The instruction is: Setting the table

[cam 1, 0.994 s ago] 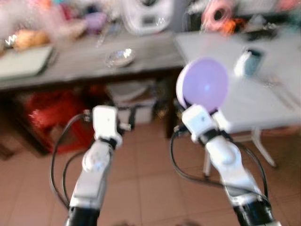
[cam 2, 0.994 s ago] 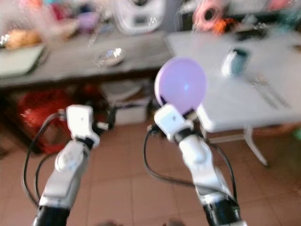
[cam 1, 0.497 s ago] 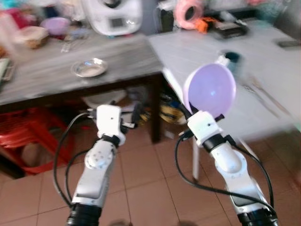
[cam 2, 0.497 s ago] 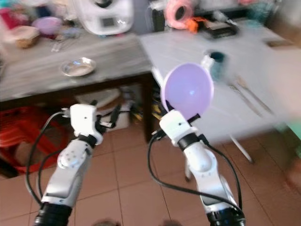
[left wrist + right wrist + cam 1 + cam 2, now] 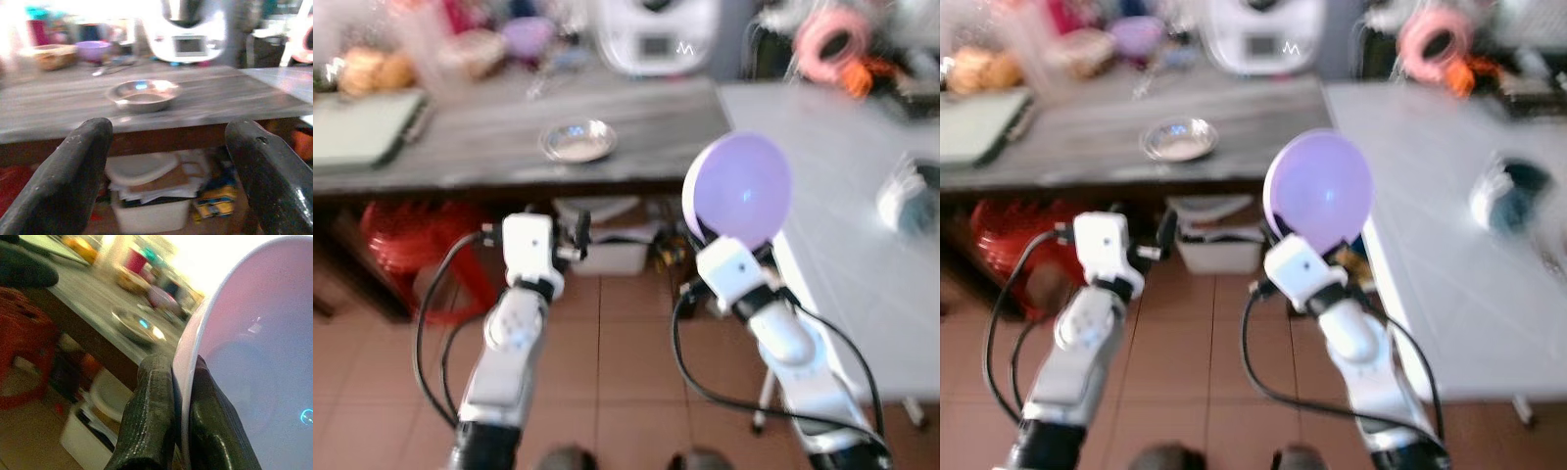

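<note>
Our right gripper (image 5: 178, 396) is clamped on the rim of the purple bowl (image 5: 737, 189), one finger on each face. We hold the bowl upright, on edge, its face toward the head camera, above the tiled floor (image 5: 607, 372), just left of the near edge of the white table (image 5: 842, 196). It is not resting on anything.

Our left gripper (image 5: 168, 166) is spread wide with nothing between the fingers (image 5: 73, 171). It sits at about the same height as the right, in front of the dark wooden table (image 5: 509, 137), aimed at the table's edge.

On the wooden table: a small metal bowl (image 5: 578, 140) near the front edge, a white appliance (image 5: 656, 34) at the far side, a purple bowl (image 5: 92, 49) far left. Under it, a white bin (image 5: 151, 215) and a red stool (image 5: 406, 245).

On the white table: a cup-like object (image 5: 906, 201) to the right, too blurred for us to identify; a pink ring-shaped item (image 5: 830, 44) at the far end.
</note>
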Available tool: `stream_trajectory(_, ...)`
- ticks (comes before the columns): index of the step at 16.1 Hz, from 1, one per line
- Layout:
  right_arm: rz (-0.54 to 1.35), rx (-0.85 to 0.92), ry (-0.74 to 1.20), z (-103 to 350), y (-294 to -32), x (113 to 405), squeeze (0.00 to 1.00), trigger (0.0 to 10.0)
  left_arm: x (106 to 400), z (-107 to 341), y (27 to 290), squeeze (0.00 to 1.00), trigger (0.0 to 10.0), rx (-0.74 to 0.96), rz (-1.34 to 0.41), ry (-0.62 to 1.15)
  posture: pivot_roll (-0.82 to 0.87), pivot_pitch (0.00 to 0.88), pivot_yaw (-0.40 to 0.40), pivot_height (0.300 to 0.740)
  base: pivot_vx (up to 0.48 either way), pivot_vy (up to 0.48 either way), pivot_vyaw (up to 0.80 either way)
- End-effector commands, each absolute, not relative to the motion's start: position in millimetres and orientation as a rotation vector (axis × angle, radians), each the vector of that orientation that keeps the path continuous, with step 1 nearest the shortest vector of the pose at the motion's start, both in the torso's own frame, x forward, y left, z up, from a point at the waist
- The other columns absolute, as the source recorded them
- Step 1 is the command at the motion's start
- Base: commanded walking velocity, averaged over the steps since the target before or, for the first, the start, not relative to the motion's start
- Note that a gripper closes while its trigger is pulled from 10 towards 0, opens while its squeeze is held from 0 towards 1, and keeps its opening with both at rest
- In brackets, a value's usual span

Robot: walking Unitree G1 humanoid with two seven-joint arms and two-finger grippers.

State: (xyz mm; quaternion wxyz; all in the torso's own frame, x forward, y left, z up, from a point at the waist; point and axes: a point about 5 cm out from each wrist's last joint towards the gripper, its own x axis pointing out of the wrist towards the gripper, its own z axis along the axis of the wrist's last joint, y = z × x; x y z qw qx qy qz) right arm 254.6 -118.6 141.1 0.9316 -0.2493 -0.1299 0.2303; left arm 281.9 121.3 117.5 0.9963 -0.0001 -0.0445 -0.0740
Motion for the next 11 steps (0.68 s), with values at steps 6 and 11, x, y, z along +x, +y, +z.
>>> stream_trajectory(6,0.473,-0.477,-0.285,147.9,-115.6,249.7,0.0,10.0,277.7,119.6,118.9,0.0,10.0,-0.01,-0.186,-0.111,-0.08,0.0,0.057,0.74,0.371,0.0,0.27)
stream_trajectory(11,0.497,-0.469,-0.276,146.1,-111.7,246.1,0.0,10.0,276.2,118.2,119.1,0.0,10.0,-0.022,-0.188,-0.101,-0.07,0.0,0.05,0.74,0.48,0.0,0.0)
